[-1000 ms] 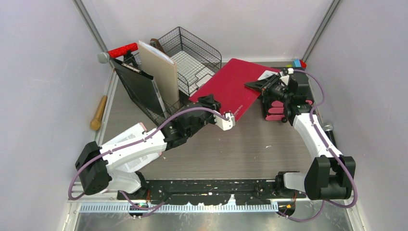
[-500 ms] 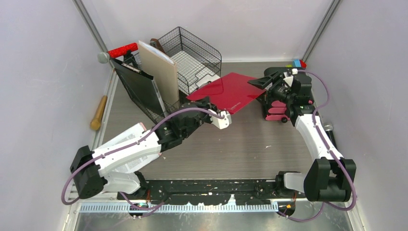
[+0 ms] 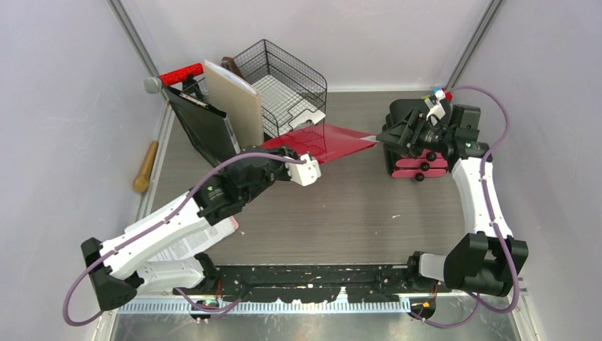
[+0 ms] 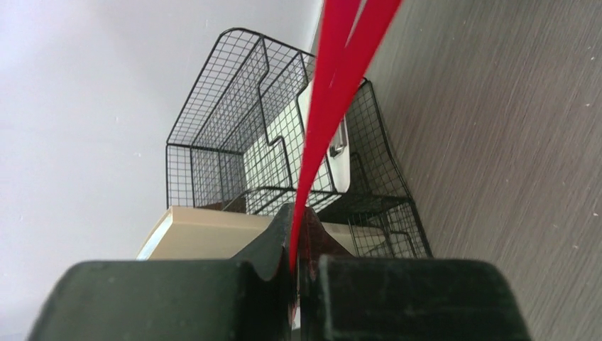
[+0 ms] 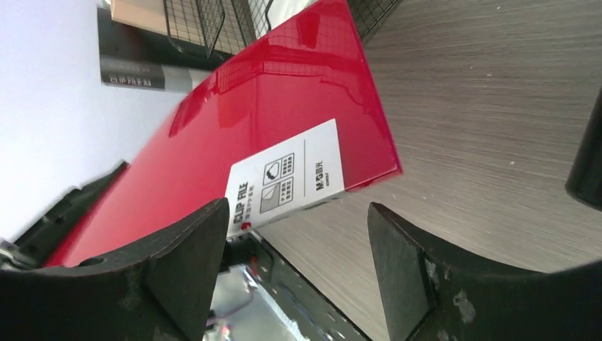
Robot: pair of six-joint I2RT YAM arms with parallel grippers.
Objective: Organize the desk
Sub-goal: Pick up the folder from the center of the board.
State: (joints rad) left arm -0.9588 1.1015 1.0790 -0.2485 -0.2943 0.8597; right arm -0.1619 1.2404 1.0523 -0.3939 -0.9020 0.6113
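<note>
So the left gripper (image 4: 297, 245) is clamped right down on the edge of the red clip file (image 3: 323, 136), fingers pinched tight with the thin plastic sandwiched between them. The file hangs tilted, nearly edge-on from above, across the back middle of the desk (image 3: 355, 206), just in front of the black wire tray rack (image 3: 284, 78). I honestly can't tell if its lower edge touches the desk. The right gripper (image 5: 298, 220) has its jaws spread wide and isn't holding anything. The file's white-labelled corner sits just ahead of the gap between them. That gripper hovers over the black drawer unit with pink fronts (image 3: 419, 165) near the back right corner. The desk itself is the grey wood-grain top running between the pale walls, arms bolted at its near edge. A beige board (image 3: 234, 106) and a black clipboard (image 3: 202, 128) lean by the rack at the back left, and a wooden handle (image 3: 145, 167) lies along the left edge.
</note>
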